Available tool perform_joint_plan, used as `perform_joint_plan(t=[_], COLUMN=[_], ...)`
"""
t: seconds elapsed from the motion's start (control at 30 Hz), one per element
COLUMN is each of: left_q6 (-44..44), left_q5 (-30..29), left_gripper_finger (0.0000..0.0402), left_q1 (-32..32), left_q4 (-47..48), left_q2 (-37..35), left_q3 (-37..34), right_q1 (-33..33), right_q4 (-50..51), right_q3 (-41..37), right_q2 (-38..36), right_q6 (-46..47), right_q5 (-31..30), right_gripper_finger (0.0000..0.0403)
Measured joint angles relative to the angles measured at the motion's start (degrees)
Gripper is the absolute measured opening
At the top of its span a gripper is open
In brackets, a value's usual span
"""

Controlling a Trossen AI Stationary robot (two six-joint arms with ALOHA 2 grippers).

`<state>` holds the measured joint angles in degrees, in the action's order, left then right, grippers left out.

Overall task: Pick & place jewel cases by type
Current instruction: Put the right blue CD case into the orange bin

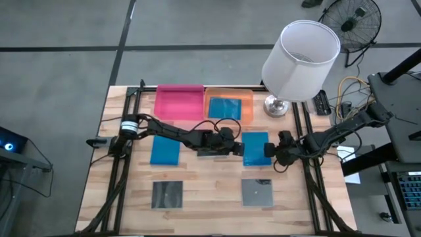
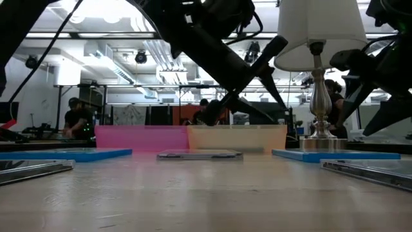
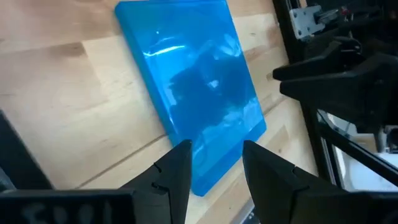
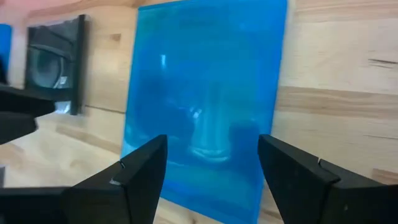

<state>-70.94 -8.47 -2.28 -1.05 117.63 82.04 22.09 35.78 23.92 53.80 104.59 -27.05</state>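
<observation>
Left gripper (image 1: 231,146): it is over the middle of the table, its jaws are apart and hold nothing; in the left wrist view its fingers (image 3: 177,171) stand at the near edge of the blue case.
Right gripper (image 1: 271,151): it is at the other side of the same case, jaws spread wide and empty; the case lies between and ahead of its two fingers (image 4: 140,171).
Blue case between the grippers (image 1: 255,147): flat on the wooden table (image 1: 210,191), just in front of both pairs of jaws, not grasped.
Second blue case (image 1: 164,150): flat on the table, behind the left gripper, well apart from its jaws.
Third blue case (image 1: 225,108): inside the orange tray (image 1: 247,101).
Pink tray (image 1: 178,103): it touches the orange tray on its side.
Dark case (image 1: 212,151): partly hidden under the left gripper.
Two grey cases (image 1: 168,194) (image 1: 256,192): on the near part of the table, well apart from both grippers.
Lamp (image 1: 299,61): it stands beside the orange tray.
</observation>
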Motion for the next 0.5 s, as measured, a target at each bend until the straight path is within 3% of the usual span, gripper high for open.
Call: perform_joint_plan(t=[0.2,0.5], left_q6=[2.8,2.8], left_q5=[0.4,3.7], left_gripper_finger=[0.0143,0.024], left_q1=[0.3,1.5], left_q4=[-4.1,-4.0], left_q2=[0.2,0.2], left_q3=[0.0,0.0], right_q1=[0.0,0.0], right_q4=[-0.2,0.3], right_q3=[-0.1,-0.3], right_q2=[0.1,0.5], right_q6=[0.2,0.6], right_q5=[0.0,-1.8], right_gripper_finger=[0.0256,0.0254])
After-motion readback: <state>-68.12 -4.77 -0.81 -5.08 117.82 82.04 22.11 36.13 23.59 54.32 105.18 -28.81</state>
